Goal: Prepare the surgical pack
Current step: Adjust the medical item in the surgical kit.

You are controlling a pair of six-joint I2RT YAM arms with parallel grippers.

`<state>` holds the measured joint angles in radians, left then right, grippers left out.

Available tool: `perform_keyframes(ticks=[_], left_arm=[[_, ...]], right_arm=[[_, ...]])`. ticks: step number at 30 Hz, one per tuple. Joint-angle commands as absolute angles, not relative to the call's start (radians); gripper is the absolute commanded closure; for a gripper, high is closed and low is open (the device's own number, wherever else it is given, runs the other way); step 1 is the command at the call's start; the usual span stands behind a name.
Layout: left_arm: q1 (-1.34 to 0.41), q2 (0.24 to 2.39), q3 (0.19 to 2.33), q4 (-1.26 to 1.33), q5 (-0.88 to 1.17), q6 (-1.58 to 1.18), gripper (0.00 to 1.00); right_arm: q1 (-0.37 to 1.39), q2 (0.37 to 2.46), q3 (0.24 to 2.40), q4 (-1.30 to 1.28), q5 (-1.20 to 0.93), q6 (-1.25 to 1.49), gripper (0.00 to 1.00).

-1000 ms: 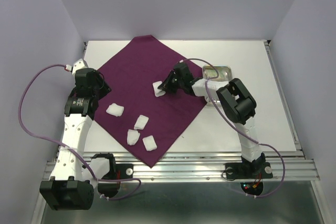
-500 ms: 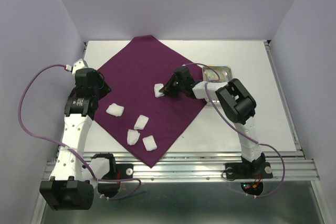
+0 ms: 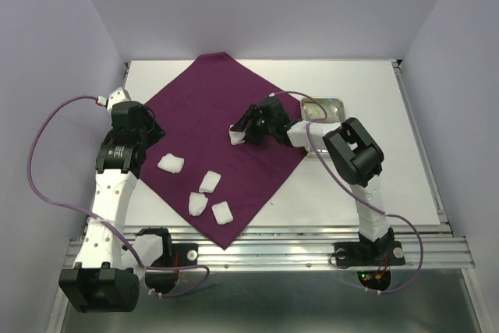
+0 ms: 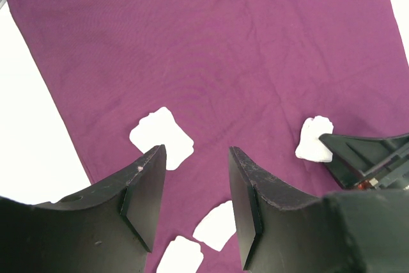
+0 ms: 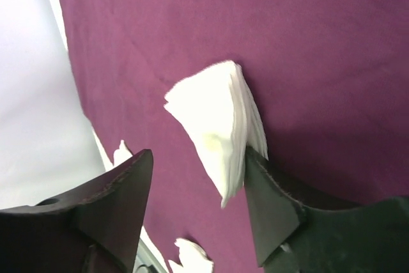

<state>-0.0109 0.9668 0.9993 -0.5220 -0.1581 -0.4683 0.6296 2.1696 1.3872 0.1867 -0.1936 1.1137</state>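
Observation:
The surgical pack, a large deep-purple cloth (image 3: 222,126), lies flat as a diamond on the white table. Several white gauze pads rest on it; one gauze pad (image 3: 235,137) sits at my right gripper (image 3: 245,129). In the right wrist view that pad (image 5: 214,116) stands on edge, leaning against the right-hand finger (image 5: 275,202), and my right gripper (image 5: 199,158) is open around it. My left gripper (image 4: 193,156) hovers open over the cloth (image 4: 211,55) near its left corner, with nothing between its fingers.
A small steel tray (image 3: 334,104) stands just off the cloth's right edge, behind the right arm. Other gauze pads (image 3: 171,164) (image 3: 209,182) (image 3: 223,213) are grouped on the cloth's near-left part. The table's raised rim (image 3: 421,138) runs along the right.
My right gripper went from shut on the gauze pad to open, leaving the pad on the cloth. The left arm has not moved.

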Motion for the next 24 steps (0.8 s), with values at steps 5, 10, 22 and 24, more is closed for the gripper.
perform_keyframes(ticks=[5,10,22,24], left_arm=[[-0.009,0.965,1.011,-0.528,-0.196,-0.466,0.46],[-0.009,0.983,0.996,-0.528,-0.195,-0.479,0.46],[-0.009,1.023,0.896,-0.470,-0.155,-0.529,0.42],[-0.009,1.031,0.874,-0.456,-0.153,-0.538,0.42]], right_arm=[[0.634,2.020,1.330,0.075,-0.118,1.039,0.32],[0.634,1.945,1.264,0.058,-0.094,1.005,0.32],[0.643,2.008,1.382,0.017,-0.187,0.832,0.96],[0.643,2.042,1.425,0.012,-0.221,0.822,0.96]])
